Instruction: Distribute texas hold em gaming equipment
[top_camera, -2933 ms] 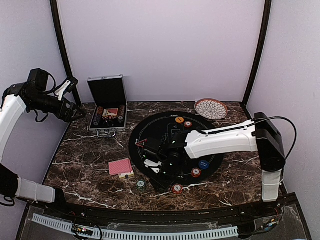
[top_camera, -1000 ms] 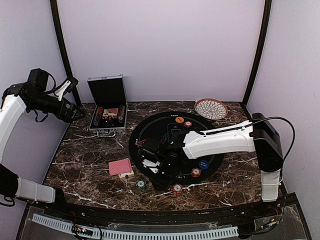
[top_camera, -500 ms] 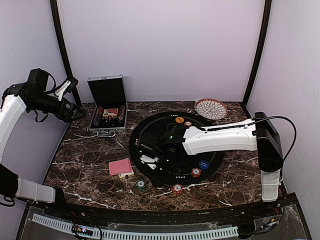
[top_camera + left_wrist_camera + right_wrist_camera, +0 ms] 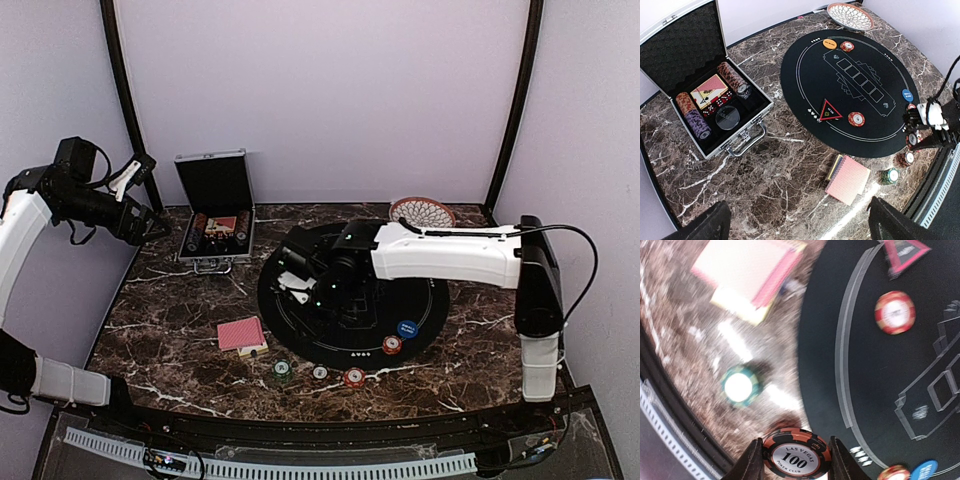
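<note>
My right gripper (image 4: 298, 278) is shut on an orange-and-black "100" poker chip (image 4: 796, 456), held above the black round mat (image 4: 350, 345). Its wrist view shows, blurred below, a green chip (image 4: 738, 386), red-backed cards (image 4: 747, 272), a red-and-white chip (image 4: 895, 312) and the red-edged triangle marker (image 4: 905, 252). From above, the cards (image 4: 241, 334) lie left of the mat. A green chip (image 4: 282, 370), a small chip (image 4: 320, 372) and a red chip (image 4: 354, 377) lie near the front. An orange chip (image 4: 392, 345) and a blue chip (image 4: 406, 328) are on the mat. My left gripper (image 4: 800, 235) is open and empty, high at the far left.
The open silver case (image 4: 215, 235) with chip rows and cards stands at the back left. The woven dish (image 4: 422, 212) sits at the back right. My right arm (image 4: 450, 258) spans the mat's far half. A white rail (image 4: 270, 465) runs along the near edge.
My right gripper has lifted from the mat's near edge and swung back and left over the mat. A small chip now shows between the green and red chips in front.
</note>
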Robot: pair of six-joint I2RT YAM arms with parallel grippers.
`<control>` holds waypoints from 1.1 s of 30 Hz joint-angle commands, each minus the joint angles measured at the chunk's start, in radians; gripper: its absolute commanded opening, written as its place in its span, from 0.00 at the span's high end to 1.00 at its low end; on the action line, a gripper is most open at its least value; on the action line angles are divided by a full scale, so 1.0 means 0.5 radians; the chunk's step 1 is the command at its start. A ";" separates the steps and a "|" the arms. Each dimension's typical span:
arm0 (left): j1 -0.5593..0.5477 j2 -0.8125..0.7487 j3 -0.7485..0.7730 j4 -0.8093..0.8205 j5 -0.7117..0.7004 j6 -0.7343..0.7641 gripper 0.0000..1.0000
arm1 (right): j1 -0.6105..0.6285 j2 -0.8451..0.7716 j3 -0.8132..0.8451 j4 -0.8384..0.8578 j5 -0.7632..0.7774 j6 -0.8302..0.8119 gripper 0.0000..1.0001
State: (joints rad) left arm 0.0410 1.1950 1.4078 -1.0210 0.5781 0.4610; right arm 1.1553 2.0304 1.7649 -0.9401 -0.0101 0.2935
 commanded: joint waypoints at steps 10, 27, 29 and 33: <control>-0.005 -0.040 0.060 -0.047 0.031 0.028 0.01 | -0.414 0.514 0.637 0.096 0.186 0.000 0.86; -0.005 -0.020 0.064 -0.039 0.051 0.030 0.01 | -0.532 0.979 1.048 0.161 0.174 0.063 0.80; -0.003 -0.019 0.062 -0.038 0.051 0.026 0.01 | -0.541 0.986 1.042 0.176 0.167 0.066 0.74; -0.005 -0.020 0.057 -0.040 0.050 0.026 0.01 | -0.555 1.010 1.040 0.197 0.162 0.072 0.64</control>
State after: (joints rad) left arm 0.0410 1.1927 1.4078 -1.0210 0.5831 0.4614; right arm 0.8917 2.5187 2.2589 -0.8814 0.0734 0.3161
